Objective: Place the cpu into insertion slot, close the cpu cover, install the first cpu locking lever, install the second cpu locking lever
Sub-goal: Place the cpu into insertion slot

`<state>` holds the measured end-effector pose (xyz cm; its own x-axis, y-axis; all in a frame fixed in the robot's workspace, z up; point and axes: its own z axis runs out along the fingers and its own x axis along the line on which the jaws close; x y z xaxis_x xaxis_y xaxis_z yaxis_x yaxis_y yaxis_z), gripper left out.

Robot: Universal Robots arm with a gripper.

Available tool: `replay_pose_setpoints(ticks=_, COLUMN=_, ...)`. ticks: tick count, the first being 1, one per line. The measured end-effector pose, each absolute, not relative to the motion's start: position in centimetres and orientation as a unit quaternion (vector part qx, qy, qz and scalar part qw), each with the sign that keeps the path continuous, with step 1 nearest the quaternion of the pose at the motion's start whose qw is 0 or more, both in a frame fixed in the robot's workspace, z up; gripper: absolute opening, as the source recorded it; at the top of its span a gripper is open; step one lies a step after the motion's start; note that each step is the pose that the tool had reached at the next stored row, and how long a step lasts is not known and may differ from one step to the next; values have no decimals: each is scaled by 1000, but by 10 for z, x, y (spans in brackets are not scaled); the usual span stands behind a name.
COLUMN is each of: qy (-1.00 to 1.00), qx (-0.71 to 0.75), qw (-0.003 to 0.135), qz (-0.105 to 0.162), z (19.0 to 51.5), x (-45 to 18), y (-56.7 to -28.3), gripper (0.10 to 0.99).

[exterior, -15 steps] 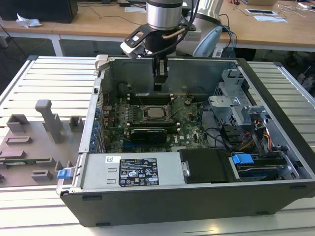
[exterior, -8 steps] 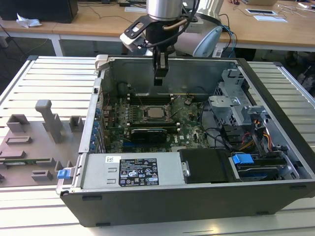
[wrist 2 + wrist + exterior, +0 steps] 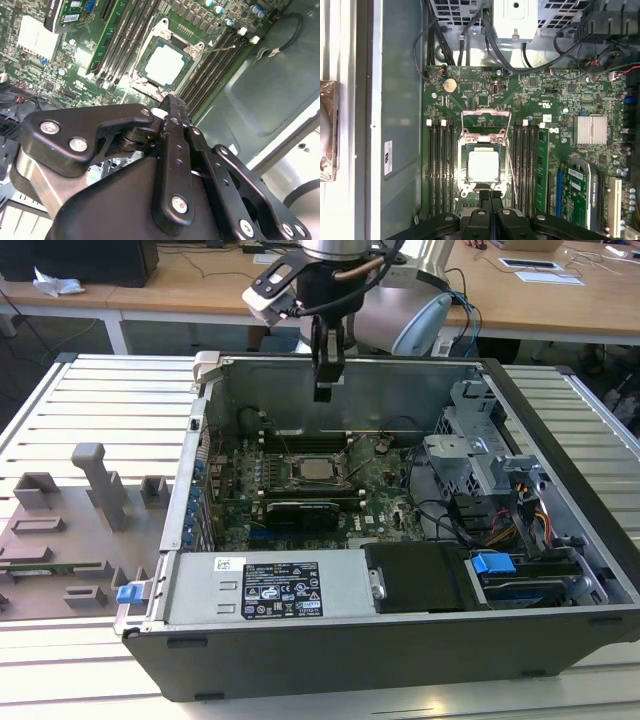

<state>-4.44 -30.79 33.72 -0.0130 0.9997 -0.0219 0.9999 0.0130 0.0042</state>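
The cpu [image 3: 483,165] shows its silver-grey top and lies in the insertion slot [image 3: 462,167] on the green motherboard; the exterior view has the cpu [image 3: 318,469] mid-board inside the open computer case. The cpu cover [image 3: 486,121] looks swung up off the slot at the end away from my fingers. A thin wire locking lever [image 3: 509,167] stands free along one side of the slot. My gripper [image 3: 490,199] hovers above the slot's near end, apart from it, fingers pressed together and holding nothing. The second wrist view shows the gripper [image 3: 172,104] over the cpu [image 3: 165,65].
Black memory slots [image 3: 440,165] flank the socket on both sides. A long black expansion card [image 3: 300,508] lies just in front of it. The power supply [image 3: 270,590], drive cage [image 3: 480,450] and cables [image 3: 440,515] crowd the case. A grey fixture plate [image 3: 70,530] lies at the exterior view's left.
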Motion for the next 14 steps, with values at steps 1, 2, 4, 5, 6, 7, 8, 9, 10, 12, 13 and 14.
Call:
replay_pose_setpoints(ticks=1, qy=712, qx=702, qw=9, qz=-6, z=343, x=-44, y=-308, gripper=106)
replay_pose_setpoints(ticks=2, qy=712, qx=702, qw=9, qz=-6, z=351, x=-44, y=-308, gripper=106)
replay_pose_setpoints(ticks=4, qy=712, qx=702, qw=9, qz=-6, z=356, x=-44, y=-308, gripper=106)
replay_pose_setpoints(ticks=5, qy=712, qx=702, qw=9, qz=-6, z=357, x=-44, y=-308, gripper=106)
replay_pose_setpoints(ticks=6, qy=712, qx=702, qw=9, qz=-6, z=357, x=-44, y=-308, gripper=106)
replay_pose_setpoints(ticks=7, qy=712, qx=702, qw=9, qz=-6, z=357, x=-44, y=-308, gripper=106)
replay_pose_setpoints(ticks=8, qy=712, qx=702, qw=9, qz=-6, z=357, x=-44, y=-308, gripper=106)
replay_pose_setpoints(ticks=9, qy=712, qx=702, qw=9, qz=-6, z=357, x=-44, y=-308, gripper=106)
replay_pose_setpoints(ticks=10, qy=712, qx=702, qw=9, qz=-6, z=358, x=-44, y=-308, gripper=106)
replay_pose_setpoints(ticks=12, qy=712, qx=702, qw=9, qz=-6, z=358, x=-44, y=-308, gripper=106)
replay_pose_setpoints(ticks=13, qy=712, qx=702, qw=9, qz=-6, z=358, x=-44, y=-308, gripper=106)
replay_pose_setpoints(ticks=14, qy=712, qx=702, qw=9, qz=-6, z=358, x=-44, y=-308, gripper=106)
